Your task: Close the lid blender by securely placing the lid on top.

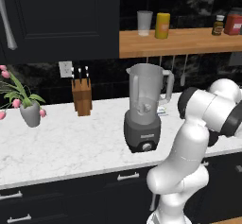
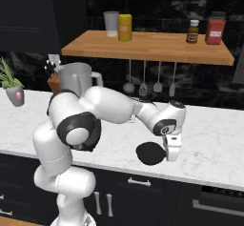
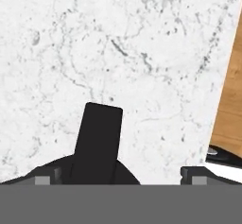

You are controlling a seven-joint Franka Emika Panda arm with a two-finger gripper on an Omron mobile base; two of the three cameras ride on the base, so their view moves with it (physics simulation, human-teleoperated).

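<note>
The blender, a clear greyish jar with no cap on a dark grey base, stands on the marble counter; its jar peeks out behind my arm. The lid, a flat black disc, lies on the counter near the front edge, well to the blender's right. My gripper points straight down just beside the lid's right rim, close to the counter. In the hand view the gripper is open: its fingers stand wide apart with a black tab between them. A dark curved shape by the left finger looks like the lid's rim.
A knife block and a potted plant stand left of the blender. Above, a wooden shelf carries a clear cup, a yellow cup and jars, with utensils hanging below. The counter's front edge lies close to the gripper.
</note>
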